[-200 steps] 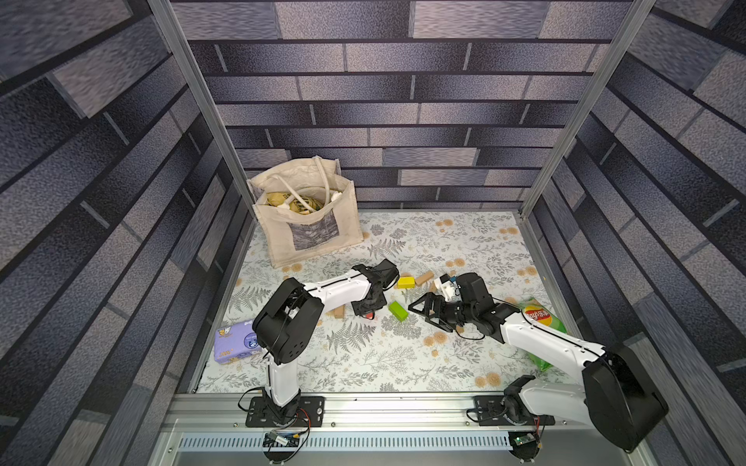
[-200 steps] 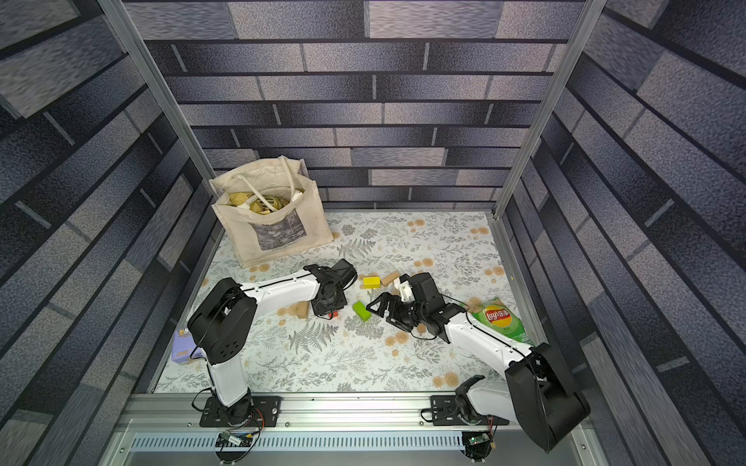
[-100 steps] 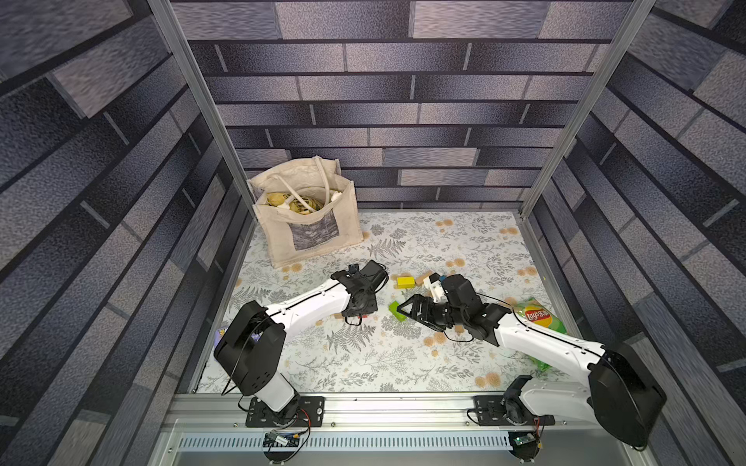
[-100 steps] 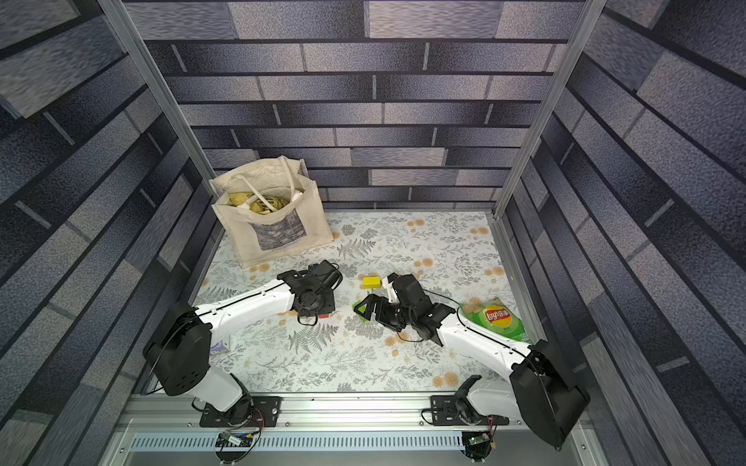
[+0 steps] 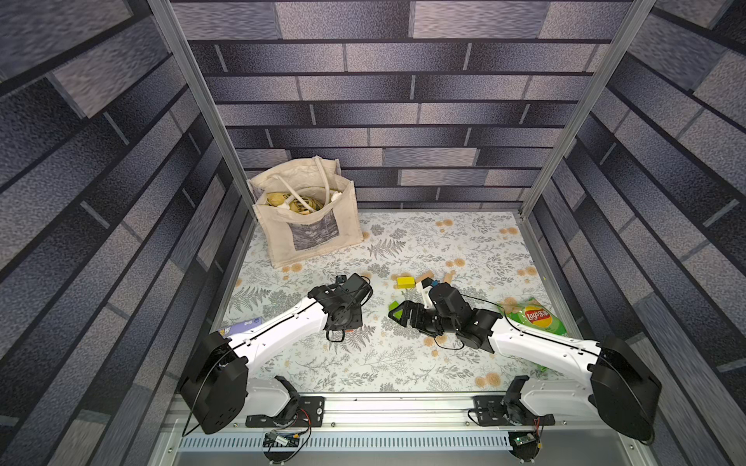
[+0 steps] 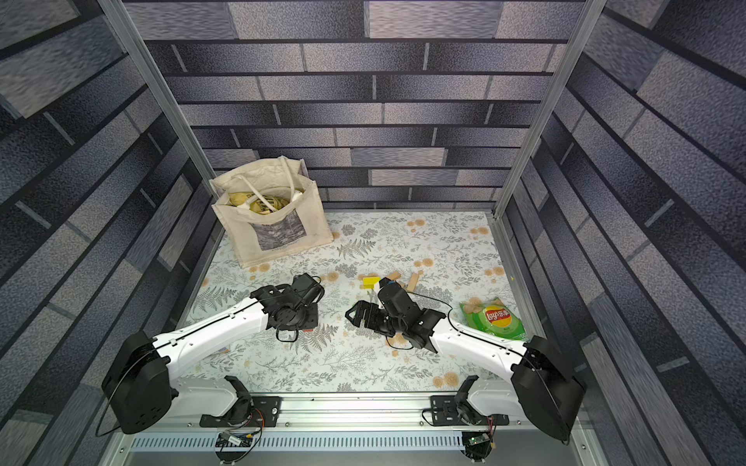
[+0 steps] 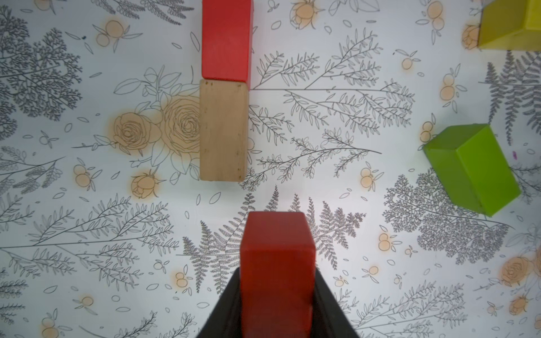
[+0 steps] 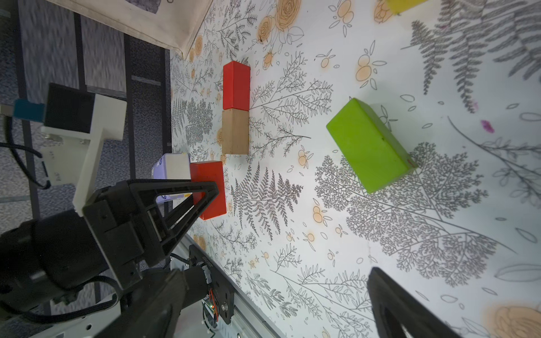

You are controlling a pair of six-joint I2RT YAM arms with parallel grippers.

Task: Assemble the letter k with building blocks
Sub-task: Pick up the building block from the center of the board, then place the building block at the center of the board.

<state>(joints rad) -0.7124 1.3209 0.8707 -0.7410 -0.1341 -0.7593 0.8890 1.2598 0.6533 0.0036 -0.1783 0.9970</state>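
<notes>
The left gripper (image 7: 277, 278) grips a red block (image 7: 277, 243), with a black finger on each side. Past it lies a tan block (image 7: 223, 130), apart from it. A second red block (image 7: 226, 41) touches the tan block end to end, in one straight line. A green block (image 7: 474, 169) lies slanted, well apart. A yellow block (image 7: 510, 25) is cut off at the corner. Under them is a flower mat (image 7: 87, 175). The held block may be lifted off it.

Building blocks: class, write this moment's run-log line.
left gripper shut on held red block; laid red block abuts tan block; right gripper open by green block
</notes>
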